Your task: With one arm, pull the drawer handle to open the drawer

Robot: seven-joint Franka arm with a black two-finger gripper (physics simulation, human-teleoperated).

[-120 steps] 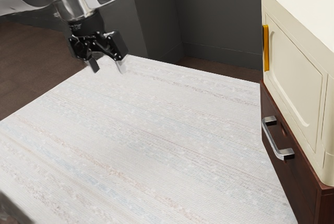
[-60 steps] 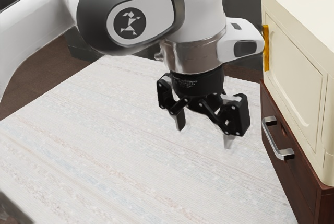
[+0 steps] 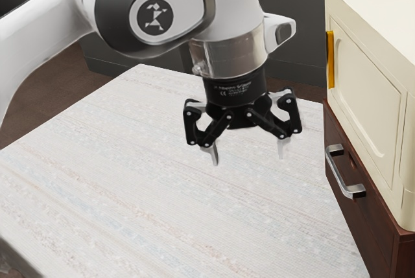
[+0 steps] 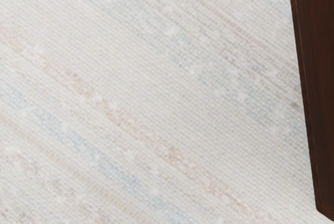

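Note:
My gripper (image 3: 248,155) points down over the table in the exterior view, its two fingers wide apart with nothing between them. To the exterior view's right of it, separated by a gap, is the silver handle (image 3: 345,190) on the dark brown drawer (image 3: 363,216). The drawer front sits flush beneath the cream cabinet (image 3: 363,90). In the wrist view, part of the dark brown drawer unit (image 4: 318,88) stands at one edge, and the handle cannot be made out.
A pale striped cloth covers the table (image 3: 162,181). The cream cabinet above the drawer carries a yellow handle (image 3: 331,59) on its door. Dark grey walls (image 3: 292,38) rise behind the table.
Over the last second my gripper came from the exterior view's upper left to near the drawer unit. In the last half second the hand turned and shifted slightly back. The drawer and handle have not moved.

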